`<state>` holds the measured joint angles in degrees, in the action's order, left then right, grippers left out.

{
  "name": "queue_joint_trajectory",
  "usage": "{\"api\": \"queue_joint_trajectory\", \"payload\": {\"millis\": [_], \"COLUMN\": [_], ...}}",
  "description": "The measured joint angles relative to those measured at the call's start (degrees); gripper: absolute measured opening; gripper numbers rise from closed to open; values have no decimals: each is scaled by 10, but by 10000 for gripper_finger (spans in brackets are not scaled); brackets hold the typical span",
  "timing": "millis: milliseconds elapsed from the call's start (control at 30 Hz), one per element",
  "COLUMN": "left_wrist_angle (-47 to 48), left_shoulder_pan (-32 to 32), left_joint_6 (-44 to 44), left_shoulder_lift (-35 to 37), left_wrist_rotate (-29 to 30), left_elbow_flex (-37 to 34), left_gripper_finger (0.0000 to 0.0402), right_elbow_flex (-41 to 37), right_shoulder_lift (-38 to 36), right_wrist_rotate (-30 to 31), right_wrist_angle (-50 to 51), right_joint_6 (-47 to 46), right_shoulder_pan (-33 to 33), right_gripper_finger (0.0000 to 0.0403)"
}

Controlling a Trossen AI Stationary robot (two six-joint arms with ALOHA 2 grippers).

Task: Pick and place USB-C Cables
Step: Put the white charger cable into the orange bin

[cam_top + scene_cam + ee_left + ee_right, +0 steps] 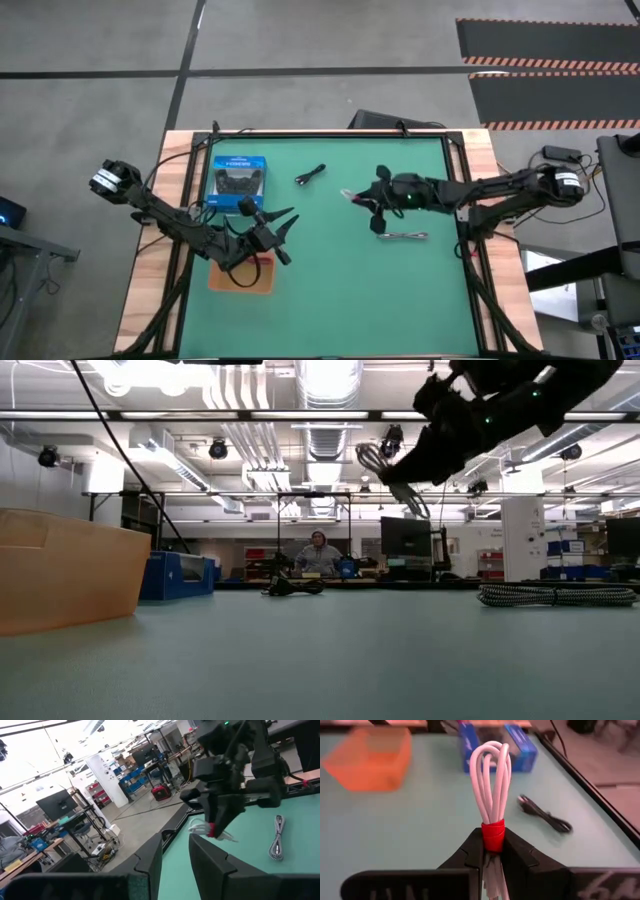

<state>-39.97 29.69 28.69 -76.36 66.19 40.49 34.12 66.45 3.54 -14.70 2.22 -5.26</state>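
An overhead picture shows a green worktop (330,290) with two dark robot arms reaching in from the sides. The right hand (492,851), right of centre in that picture, is closed on a white cable (491,785), pinching the bundle at its red band; the loops stand out past the fingers, long axis in line with the hand. The level view shows this hand lifted clear of the surface. The flat orange tray (242,274) lies at the lower left of the overhead frame, well apart from the held cable, so the carry would probably run leftward across the worktop. The left hand (288,221) sits right by that tray, its fingers spread wide and holding nothing; it is the nearer arm to the tray but carries no cable. A grey braided cable (402,236) lies flat just below the right hand, long axis running left to right. A black cable (311,174) lies near top centre, slanted, beside the blue box (238,181) at upper left. No red-pink cable can be made out
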Motion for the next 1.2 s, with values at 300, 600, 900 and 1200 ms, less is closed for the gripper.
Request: {"api": "queue_joint_trajectory", "payload": {"millis": [300,600,900,1200], "left_wrist_angle": [0,0,0,-45], "left_shoulder_pan": [0,0,-1,0], "left_joint_6": [-18,-95,-213,-270], "left_shoulder_lift": [0,0,0,-37], "left_wrist_rotate": [0,-3,-95,-150], "left_elbow_flex": [0,0,0,4], "left_gripper_finger": [82,82,82,82], "right_elbow_flex": [-93,-169,-205,-187], "right_shoulder_lift": [1,2,10,77], "right_wrist_rotate": [12,12,11,10], "right_wrist_angle": [-241,-432,-524,-619], "right_joint_6": [-45,-46,-32,1], "right_shoulder_pan": [59,110,148,176], "right_gripper_finger": [34,34,34,34]}}
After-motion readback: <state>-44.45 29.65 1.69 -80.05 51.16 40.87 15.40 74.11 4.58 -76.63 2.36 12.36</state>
